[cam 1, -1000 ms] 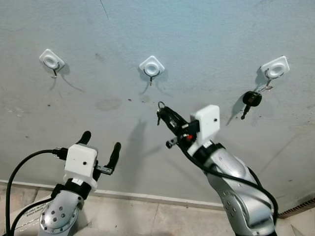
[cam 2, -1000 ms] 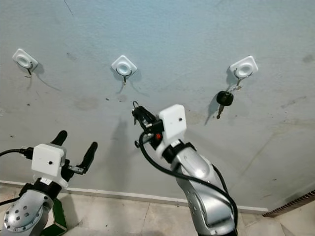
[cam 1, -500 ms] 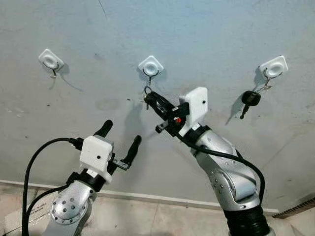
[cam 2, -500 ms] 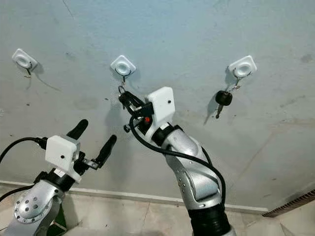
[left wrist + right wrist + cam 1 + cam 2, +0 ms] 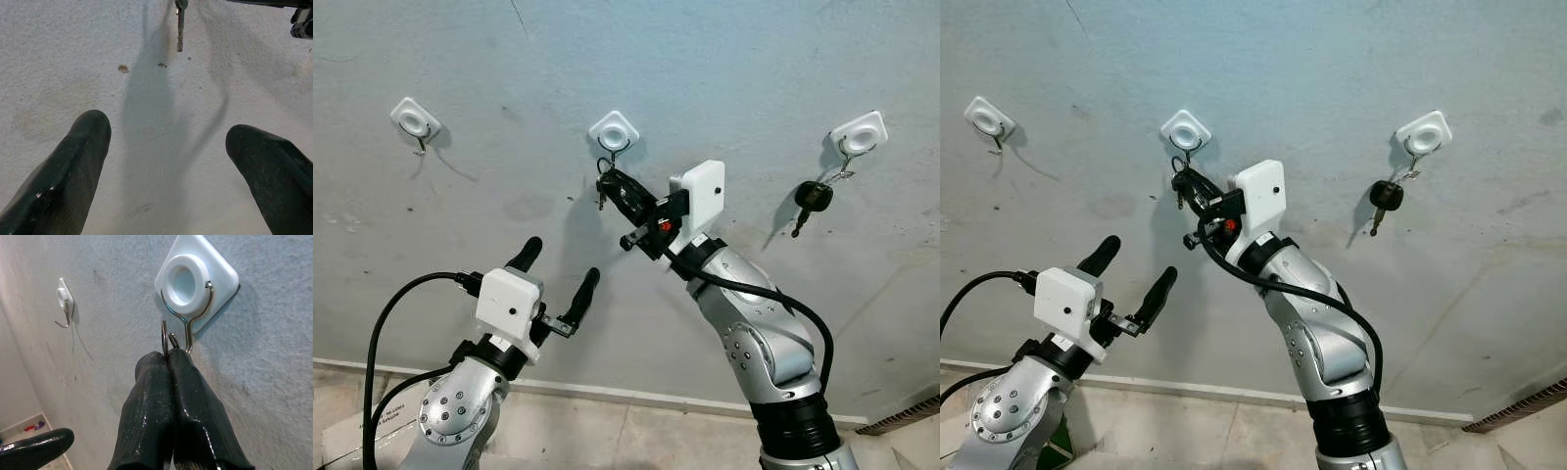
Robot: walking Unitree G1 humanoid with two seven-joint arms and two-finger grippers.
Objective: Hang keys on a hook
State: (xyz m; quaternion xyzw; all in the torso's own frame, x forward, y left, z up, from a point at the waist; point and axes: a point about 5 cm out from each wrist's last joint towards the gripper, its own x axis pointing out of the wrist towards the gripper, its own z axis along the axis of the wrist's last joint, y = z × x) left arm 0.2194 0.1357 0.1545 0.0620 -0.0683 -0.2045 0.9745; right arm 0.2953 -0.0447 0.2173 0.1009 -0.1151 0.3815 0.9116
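While the left pincer [image 5: 556, 279] hangs spread, the right pincer [image 5: 168, 360] pinches the key ring [image 5: 165, 338] at the middle hook [image 5: 188, 328].

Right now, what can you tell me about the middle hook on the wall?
The middle hook is a bent silver wire hanging from a white, glossy square pad with a round ring at its centre, stuck to the grey wall. The wire curves around the ring and drops to a small upturned tip. The right claw, shut on a key ring, holds that ring right at the tip; whether it is hooked on cannot be told. A key dangles just below.
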